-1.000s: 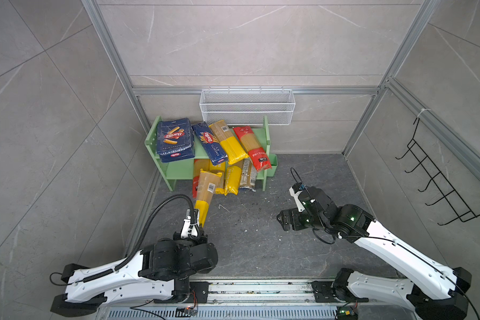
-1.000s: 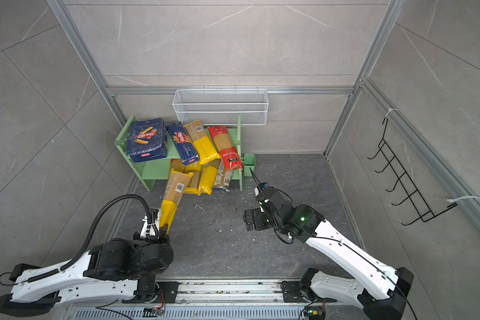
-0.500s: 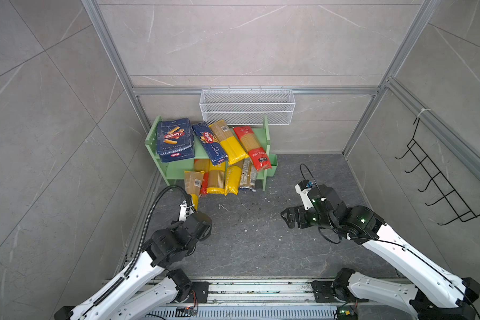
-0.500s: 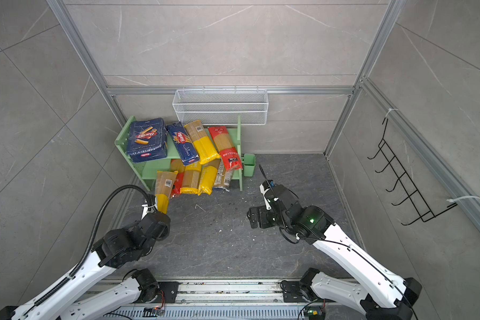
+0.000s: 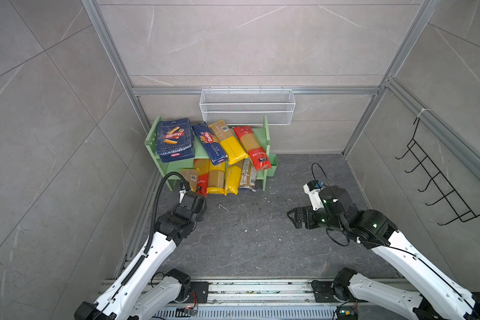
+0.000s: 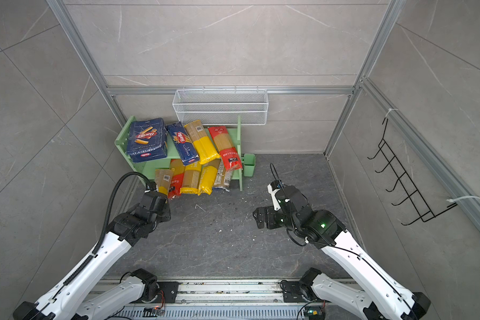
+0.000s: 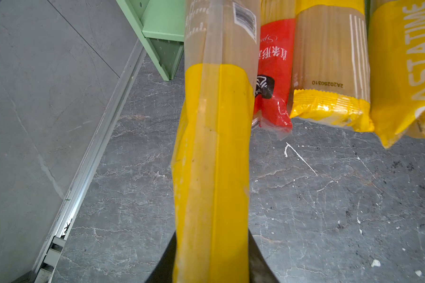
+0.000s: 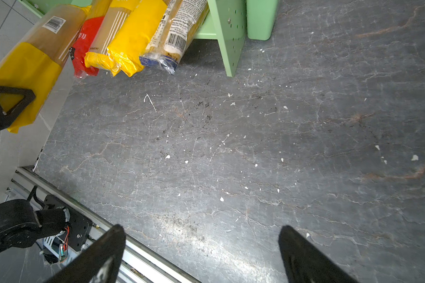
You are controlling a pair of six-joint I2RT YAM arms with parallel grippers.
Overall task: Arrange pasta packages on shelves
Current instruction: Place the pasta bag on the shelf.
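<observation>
- The left pincer (image 6: 158, 194) was shut tight on the yellow end of a long spaghetti pack (image 7: 214, 147).
- A second before, the left arm lay low and far back from the shelves (image 5: 151, 138), and the pack only pointed at them.
- Since then the arm had reached forward and carried the pack with it.
- The clear end of the pack now lay over the front of the lower board, at its left end, just beside a red pack (image 7: 274, 61).
- The yellow end hung out past the board, above the dark tabletop (image 5: 247, 235), in the pincer's grip.
- The pictures did not show if the pack's weight was already on the board.
- The right pincer (image 8: 201, 235) was wide open and held nothing. It hung over the tabletop, well apart from the shelves, and had moved a little to the right.
- The blue Barilla boxes (image 5: 174, 135) and two long packs lay on the top board, and a row of long packs lay on the lower board.
- No pack lay loose on the tabletop in either top view.
- So this looked like the last pack, and the task seemed almost done.
- The pack likely needed a push farther in before the pincer let go.
- It could slide off if dropped too soon.
</observation>
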